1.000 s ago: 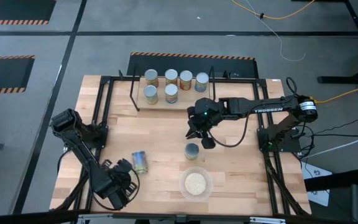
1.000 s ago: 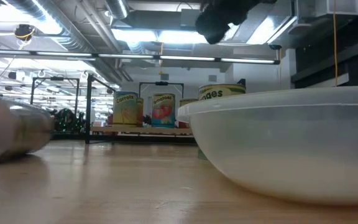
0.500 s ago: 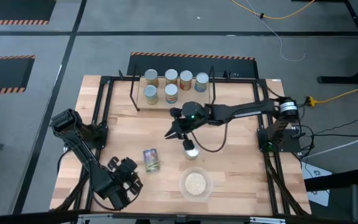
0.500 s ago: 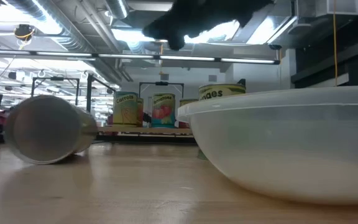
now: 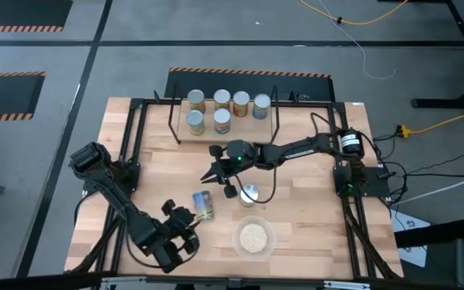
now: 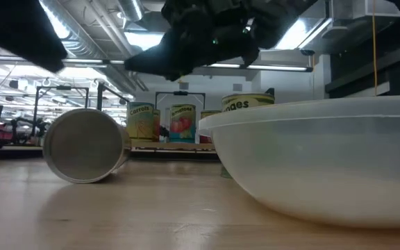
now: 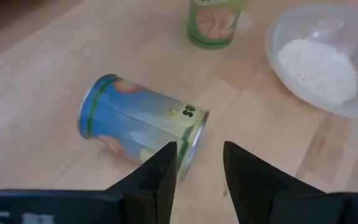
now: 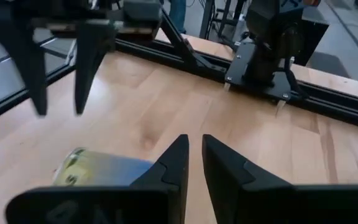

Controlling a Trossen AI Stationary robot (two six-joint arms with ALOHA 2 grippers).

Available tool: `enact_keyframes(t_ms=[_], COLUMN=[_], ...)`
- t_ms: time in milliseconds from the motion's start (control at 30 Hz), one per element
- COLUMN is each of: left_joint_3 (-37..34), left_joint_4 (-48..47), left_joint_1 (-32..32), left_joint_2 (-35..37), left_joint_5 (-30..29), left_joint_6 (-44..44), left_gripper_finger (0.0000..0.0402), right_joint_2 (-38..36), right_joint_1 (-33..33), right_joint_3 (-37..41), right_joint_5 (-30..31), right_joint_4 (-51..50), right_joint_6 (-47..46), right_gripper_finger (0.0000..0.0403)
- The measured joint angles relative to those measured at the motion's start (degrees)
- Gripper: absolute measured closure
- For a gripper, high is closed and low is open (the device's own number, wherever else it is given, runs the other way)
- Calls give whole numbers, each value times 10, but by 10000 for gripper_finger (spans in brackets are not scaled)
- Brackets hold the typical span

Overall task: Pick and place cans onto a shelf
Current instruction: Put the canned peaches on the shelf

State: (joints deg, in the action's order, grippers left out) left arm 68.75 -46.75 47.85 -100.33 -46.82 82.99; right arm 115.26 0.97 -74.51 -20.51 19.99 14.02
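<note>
Six cans point(image 5: 221, 110) are seen upright on the shelf point(image 5: 269, 127) at the table's far side: four in the back row, two in front toward the left. A blue can point(image 5: 204, 205) is found lying on its side near table centre-left, w/ its shiny end point(image 6: 84, 146) turned to the low cam. The left gripper point(image 5: 182, 226) is held just near of it, fingers point(image 7: 157, 180) narrowly parted, nothing gripped. Another can point(image 5: 249, 193) is stood upright mid-table, just far of the bowl point(image 5: 254, 238) of grains. The right gripper point(image 5: 221, 181) is held over the table between both loose cans, fingers point(image 8: 174, 163) narrowly parted, empty.
</note>
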Motion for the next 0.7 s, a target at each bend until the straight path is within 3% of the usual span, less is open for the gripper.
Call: enact_keyframes(t_ms=[200, 367, 700], left_joint_3=[0, 0, 0], left_joint_4=[42, 40, 40], left_joint_1=[-26, -39, -46], left_joint_2=[-52, -78, -88], left_joint_5=[34, 64, 50], left_joint_6=[-79, -86, -101], left_gripper_finger=[277, 277, 277], right_joint_2=[38, 82, 132], right_joint_1=[5, 12, 17], right_joint_3=[0, 1, 1], right_joint_5=[0, 0, 0], right_joint_4=[50, 99, 92], right_joint_6=[0, 0, -18], right_gripper_finger=[350, 350, 350])
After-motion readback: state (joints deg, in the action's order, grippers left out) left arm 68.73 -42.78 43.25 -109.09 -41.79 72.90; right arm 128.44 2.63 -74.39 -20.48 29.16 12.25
